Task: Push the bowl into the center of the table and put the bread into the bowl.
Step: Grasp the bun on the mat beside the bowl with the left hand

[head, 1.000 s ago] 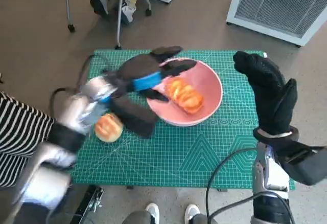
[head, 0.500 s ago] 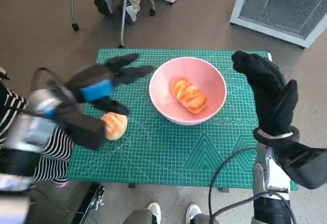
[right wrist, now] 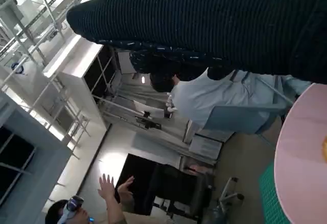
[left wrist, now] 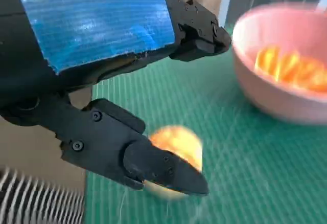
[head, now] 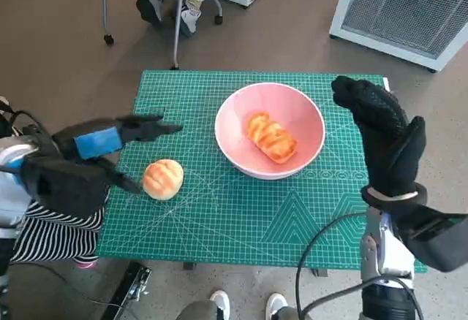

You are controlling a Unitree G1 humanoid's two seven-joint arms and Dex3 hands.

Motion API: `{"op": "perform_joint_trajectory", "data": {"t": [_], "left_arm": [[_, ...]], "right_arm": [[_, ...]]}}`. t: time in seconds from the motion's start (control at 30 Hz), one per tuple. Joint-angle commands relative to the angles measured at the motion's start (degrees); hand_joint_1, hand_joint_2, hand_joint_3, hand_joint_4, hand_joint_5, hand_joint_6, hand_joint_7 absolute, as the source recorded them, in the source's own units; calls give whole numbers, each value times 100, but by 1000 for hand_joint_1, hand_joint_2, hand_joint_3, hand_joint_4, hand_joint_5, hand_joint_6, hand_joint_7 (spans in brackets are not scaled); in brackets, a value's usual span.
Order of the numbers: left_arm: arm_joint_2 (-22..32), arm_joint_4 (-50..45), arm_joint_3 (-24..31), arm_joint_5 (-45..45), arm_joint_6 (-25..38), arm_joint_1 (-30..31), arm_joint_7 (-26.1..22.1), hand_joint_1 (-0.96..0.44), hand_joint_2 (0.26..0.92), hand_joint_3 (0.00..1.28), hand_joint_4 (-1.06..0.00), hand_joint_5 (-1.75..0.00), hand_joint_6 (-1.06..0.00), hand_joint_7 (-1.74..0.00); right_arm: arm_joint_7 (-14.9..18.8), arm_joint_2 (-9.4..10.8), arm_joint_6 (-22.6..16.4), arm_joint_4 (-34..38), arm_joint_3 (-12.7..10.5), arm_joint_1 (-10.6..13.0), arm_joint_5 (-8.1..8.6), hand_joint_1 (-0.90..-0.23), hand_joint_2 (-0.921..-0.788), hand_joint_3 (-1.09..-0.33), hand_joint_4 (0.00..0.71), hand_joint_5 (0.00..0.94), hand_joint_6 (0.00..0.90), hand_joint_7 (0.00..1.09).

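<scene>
The pink bowl (head: 270, 130) stands on the green mat, a little right of its middle, with a glazed oblong bread (head: 270, 136) lying in it. A round bun (head: 162, 179) lies on the mat near the left edge. My left hand (head: 99, 148) hovers over that edge, just left of the bun, fingers apart and holding nothing. In the left wrist view the bun (left wrist: 173, 142) shows beyond the black fingers (left wrist: 153, 162), with the bowl (left wrist: 281, 86) further off. My right hand (head: 384, 134) is raised upright to the right of the bowl, empty, fingers spread.
The green cutting mat (head: 292, 225) covers the small table. A striped sleeve (head: 51, 236) lies at the left edge. Chair legs and a person's feet (head: 164, 6) are beyond the table, a white grilled unit (head: 402, 6) at the far right. Shoes (head: 245, 305) show by the near edge.
My left hand has drawn back from over the bowl, leftward across the mat to the left edge, leaving the oblong bread in the bowl. The right hand has stayed put.
</scene>
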Motion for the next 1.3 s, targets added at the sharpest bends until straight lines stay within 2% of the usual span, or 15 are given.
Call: {"op": "perform_joint_trajectory", "data": {"t": [0.03, 0.23, 0.5, 0.8, 1.07, 1.3], "left_arm": [[29, -263, 58, -40, 322, 121, -190, 50, 696, 5, -39, 0, -253, 0], [-95, -338, 19, 116, 394, 259, -34, 55, 696, 4, -44, -3, -248, 0], [-298, -229, -149, 257, 450, 256, -60, 40, 696, 4, -62, -6, -251, -3], [-663, 457, -459, 601, 292, 55, 109, 21, 704, 8, -65, -3, -248, -1], [-1024, 1298, -829, 1200, 124, -164, 576, 27, 707, 8, -60, 0, -241, 0], [-1250, 1797, -1144, 1717, 225, -346, 830, 47, 716, 12, -84, -9, -253, -6]], "right_arm": [[49, 17, 68, 104, 1, 47, 66, -691, -921, -704, 195, 0, 140, 355], [60, 30, 69, 134, 23, 29, 72, -691, -921, -704, 195, 0, 140, 356], [85, -2, 88, 130, 31, 58, 121, -691, -921, -704, 195, 0, 138, 356], [102, -5, 96, 114, 31, 113, 125, -691, -921, -707, 192, 0, 135, 358], [85, -17, 117, 51, 27, 173, 112, -694, -921, -708, 192, 0, 134, 361], [77, -38, 165, 11, 7, 190, 126, -694, -921, -713, 192, 0, 133, 363]]}}
